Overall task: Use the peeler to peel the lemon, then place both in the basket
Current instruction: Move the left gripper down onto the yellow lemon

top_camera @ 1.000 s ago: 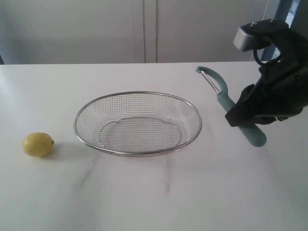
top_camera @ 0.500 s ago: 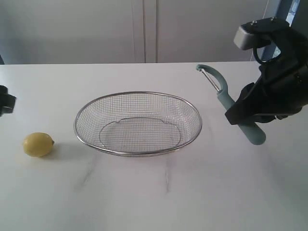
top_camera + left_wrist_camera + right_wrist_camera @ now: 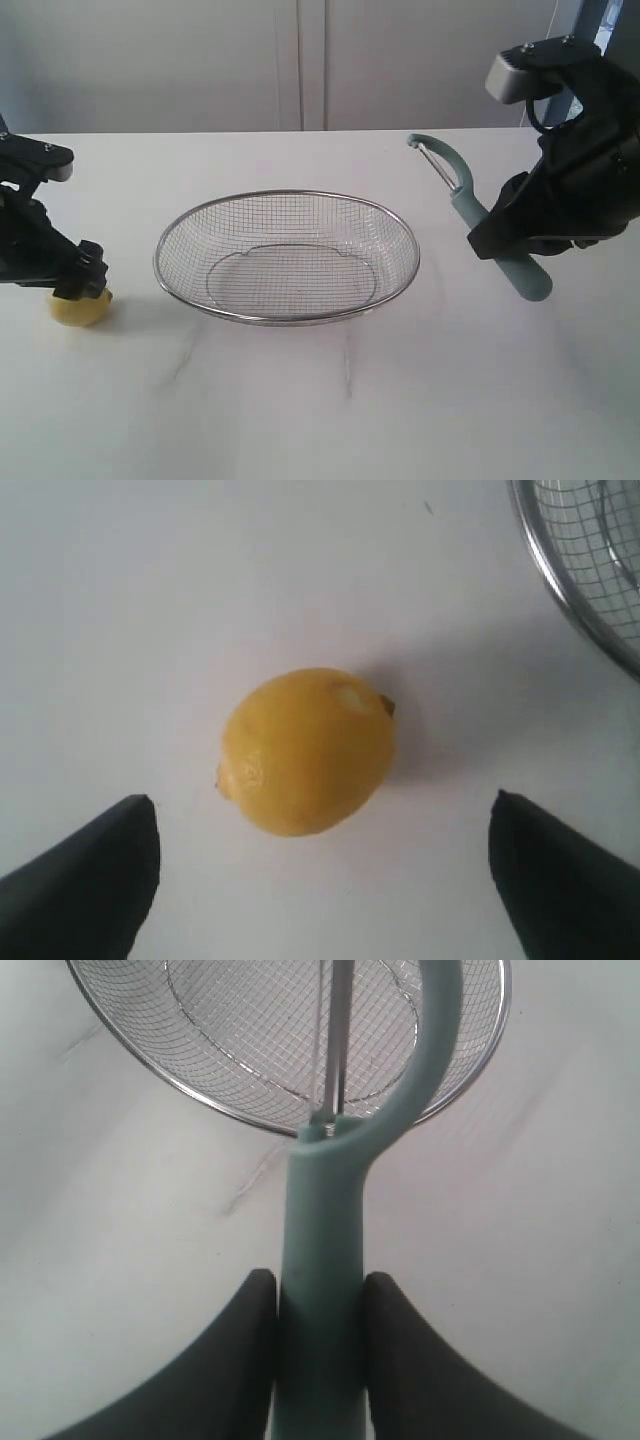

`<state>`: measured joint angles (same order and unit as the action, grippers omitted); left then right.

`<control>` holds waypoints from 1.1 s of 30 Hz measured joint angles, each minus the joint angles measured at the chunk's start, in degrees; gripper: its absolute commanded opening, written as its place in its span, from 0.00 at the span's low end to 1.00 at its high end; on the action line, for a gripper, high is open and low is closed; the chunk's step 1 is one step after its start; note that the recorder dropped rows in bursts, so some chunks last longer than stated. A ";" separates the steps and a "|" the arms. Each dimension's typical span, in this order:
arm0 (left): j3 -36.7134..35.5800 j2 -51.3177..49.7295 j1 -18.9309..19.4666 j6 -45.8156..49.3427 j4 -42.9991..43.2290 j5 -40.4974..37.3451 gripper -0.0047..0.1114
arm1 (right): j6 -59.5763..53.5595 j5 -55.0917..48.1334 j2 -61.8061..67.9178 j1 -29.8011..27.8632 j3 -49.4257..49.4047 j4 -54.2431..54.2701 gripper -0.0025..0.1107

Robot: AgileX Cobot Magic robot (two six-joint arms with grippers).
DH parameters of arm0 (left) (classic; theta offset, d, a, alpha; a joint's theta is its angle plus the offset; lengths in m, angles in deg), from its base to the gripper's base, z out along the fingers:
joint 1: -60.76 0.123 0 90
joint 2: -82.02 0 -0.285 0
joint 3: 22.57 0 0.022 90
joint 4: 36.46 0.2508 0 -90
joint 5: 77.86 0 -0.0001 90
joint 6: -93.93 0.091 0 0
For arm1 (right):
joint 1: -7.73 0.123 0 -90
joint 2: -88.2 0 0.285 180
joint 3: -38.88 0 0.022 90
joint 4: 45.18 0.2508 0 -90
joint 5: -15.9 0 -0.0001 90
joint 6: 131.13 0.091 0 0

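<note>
The yellow lemon lies on the white table at the left, partly hidden in the exterior view by my left gripper. That gripper hangs just above the lemon, open wide, its two dark fingertips apart from the fruit. My right gripper is shut on the teal handle of the peeler, held above the table right of the basket with its blade end up and to the left. The wire mesh basket stands in the middle and holds nothing.
The white table runs to a pale wall behind. The basket's rim lies close beside the lemon.
My left arm has come into view from the left and now hangs over the lemon, its jaws opening wider. The right arm and peeler have stayed put.
</note>
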<state>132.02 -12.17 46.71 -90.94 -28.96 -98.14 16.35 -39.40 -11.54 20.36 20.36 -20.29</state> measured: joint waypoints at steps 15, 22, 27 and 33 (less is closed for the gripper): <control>0.00 -5.31 0.00 0.91 6.02 5.51 0.82 | 0.00 0.11 0.00 0.00 0.00 0.00 0.02; 0.00 -6.89 0.00 7.15 9.47 6.61 0.82 | 0.00 0.21 0.00 0.00 0.00 0.00 0.02; 0.00 -6.89 0.00 14.25 9.31 6.22 0.82 | 0.00 0.21 0.00 0.00 0.00 0.00 0.02; 0.00 -6.89 -0.63 19.38 8.56 5.17 0.82 | 0.00 0.21 0.00 0.00 0.00 0.00 0.02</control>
<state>132.02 -19.06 46.08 -71.56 -20.40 -92.97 16.35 -39.19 -11.54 20.36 20.36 -20.29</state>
